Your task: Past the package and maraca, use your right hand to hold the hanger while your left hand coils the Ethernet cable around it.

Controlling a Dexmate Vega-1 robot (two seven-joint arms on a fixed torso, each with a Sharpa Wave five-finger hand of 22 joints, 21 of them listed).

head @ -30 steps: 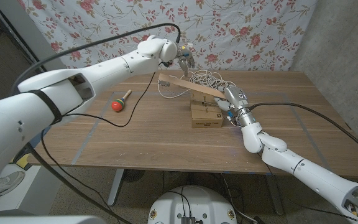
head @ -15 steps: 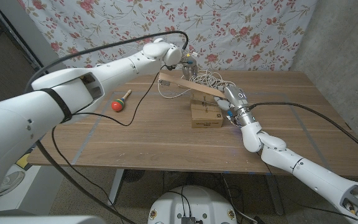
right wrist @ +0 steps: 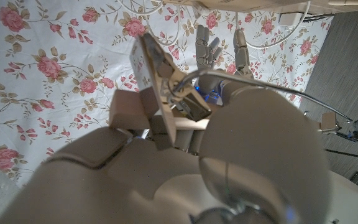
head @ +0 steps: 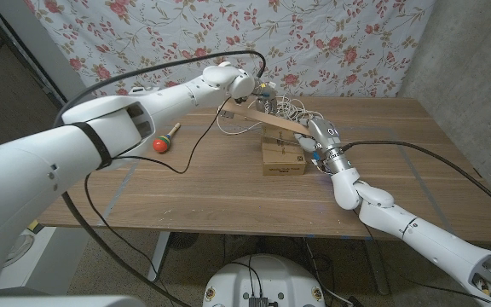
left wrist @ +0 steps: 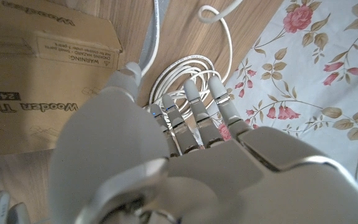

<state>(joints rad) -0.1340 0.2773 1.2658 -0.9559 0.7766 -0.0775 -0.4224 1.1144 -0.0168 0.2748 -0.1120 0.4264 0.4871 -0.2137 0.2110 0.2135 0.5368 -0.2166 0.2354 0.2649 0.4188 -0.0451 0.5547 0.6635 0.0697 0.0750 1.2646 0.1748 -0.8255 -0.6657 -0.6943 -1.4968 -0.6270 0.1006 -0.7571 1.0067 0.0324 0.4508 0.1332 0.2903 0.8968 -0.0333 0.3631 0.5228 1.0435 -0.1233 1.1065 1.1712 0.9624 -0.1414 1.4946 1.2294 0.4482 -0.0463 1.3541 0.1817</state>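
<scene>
Wooden hanger (head: 258, 118) is gripped by the right hand (head: 314, 141), while white Ethernet cable (head: 284, 108), at its twelve o'clock, is approached by the left hand (head: 265, 91).

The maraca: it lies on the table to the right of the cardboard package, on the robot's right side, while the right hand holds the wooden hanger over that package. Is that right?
Not quite. In the head view the maraca lies to the left of the cardboard package, on the robot's left side. The rest stands: the right hand holds the wooden hanger over that package.
</scene>
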